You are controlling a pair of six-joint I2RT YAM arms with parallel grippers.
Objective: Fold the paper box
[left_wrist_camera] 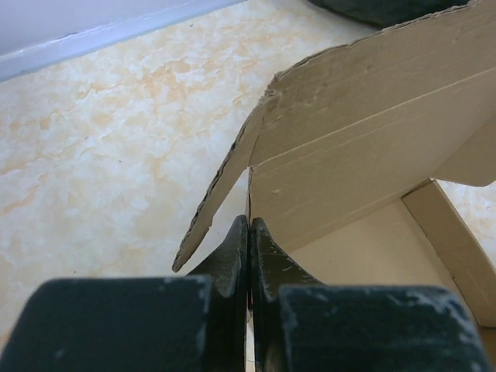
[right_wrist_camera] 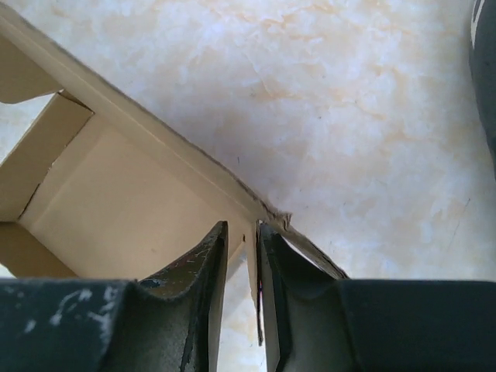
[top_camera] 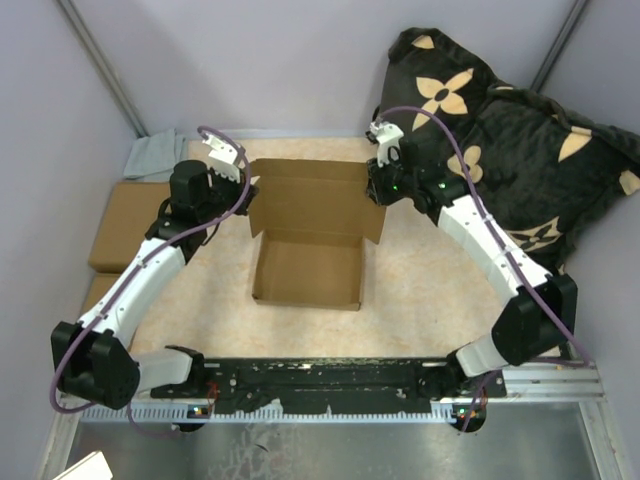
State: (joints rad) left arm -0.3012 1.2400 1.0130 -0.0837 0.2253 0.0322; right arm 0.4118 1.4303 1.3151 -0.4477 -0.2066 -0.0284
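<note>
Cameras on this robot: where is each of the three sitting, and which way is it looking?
Top external: fixed above and behind the robot, looking down on the table and paper box; shows the left arm and right arm.
Left wrist: rides the left arm, looking along the left end effector, pinched on a box corner.
Right wrist: rides the right arm, looking along the right end effector, which straddles a box wall.
Shared: both wrist views see the box's inside and the marbled table.

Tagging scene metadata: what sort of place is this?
Probably a lab data-collection cell: plain partition walls close around a table, two arms bolted to a metal rail, a paper box as prop.
</note>
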